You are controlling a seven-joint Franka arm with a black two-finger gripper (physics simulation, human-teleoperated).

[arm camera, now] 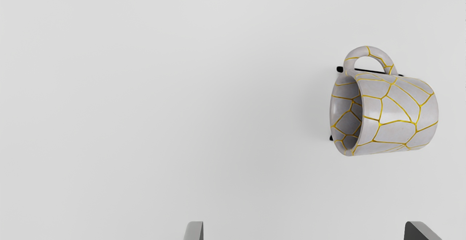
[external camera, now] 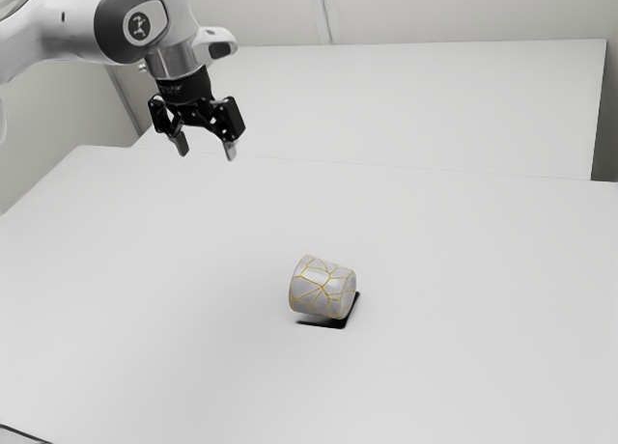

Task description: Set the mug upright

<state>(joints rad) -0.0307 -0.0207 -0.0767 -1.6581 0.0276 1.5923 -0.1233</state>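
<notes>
Pale walls point(external camera: 444, 10) rise behind the white tabletop point(external camera: 145, 319). Near its middle, the mug point(external camera: 323, 288) lies on its side; the claw point(external camera: 207, 154) hovers farther back, toward the exterior view's left, fingers spread.

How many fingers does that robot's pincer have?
2. On the pincer, one finger is toward the exterior view's left and the other finger toward its right, spread apart. Neither touches the tipped mug.
</notes>
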